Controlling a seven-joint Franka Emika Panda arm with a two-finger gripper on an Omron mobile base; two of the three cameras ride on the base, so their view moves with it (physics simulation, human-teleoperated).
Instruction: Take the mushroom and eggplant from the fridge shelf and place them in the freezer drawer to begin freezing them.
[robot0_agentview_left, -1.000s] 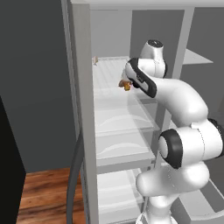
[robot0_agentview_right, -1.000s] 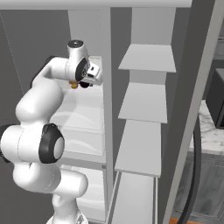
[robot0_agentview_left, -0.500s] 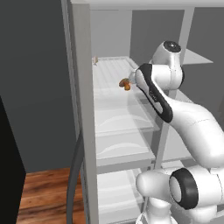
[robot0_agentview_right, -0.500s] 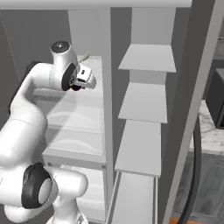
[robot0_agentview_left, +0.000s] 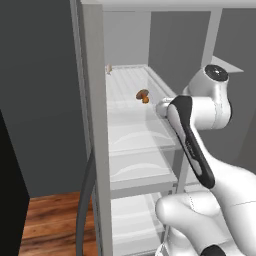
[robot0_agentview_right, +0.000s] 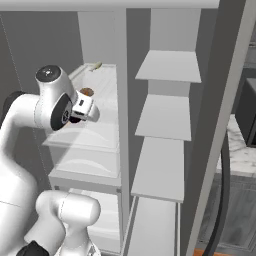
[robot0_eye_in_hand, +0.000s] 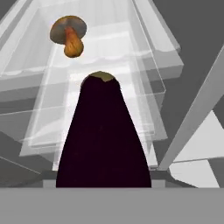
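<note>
The eggplant (robot0_eye_in_hand: 103, 140), dark purple and glossy, rises from the bottom of the hand view and hides my fingertips. My gripper (robot0_agentview_right: 79, 113) is shut on it, just in front of the left column's shelves. The mushroom (robot0_eye_in_hand: 68, 34) has a brown cap and an orange stem. It lies on the ribbed white fridge shelf (robot0_agentview_left: 127, 80), beyond and above the eggplant, and is seen again as the mushroom (robot0_agentview_left: 142, 95) and the mushroom (robot0_agentview_right: 87, 92). A white box-like compartment (robot0_agentview_left: 134, 220) sits low in the same column; I cannot tell whether it is the freezer drawer.
Clear glassy shelves (robot0_agentview_left: 140, 137) stack below the ribbed one. A small tan item (robot0_agentview_left: 108, 69) sits at the shelf's back left. A grey upright post (robot0_agentview_right: 121, 115) divides the left column from the right column's grey shelves (robot0_agentview_right: 167, 117). A stone counter (robot0_agentview_right: 240, 150) is at far right.
The hand has drawn back from the ribbed shelf toward the robot with the eggplant in it, and the arm's elbow has swung. The mushroom stays where it was.
</note>
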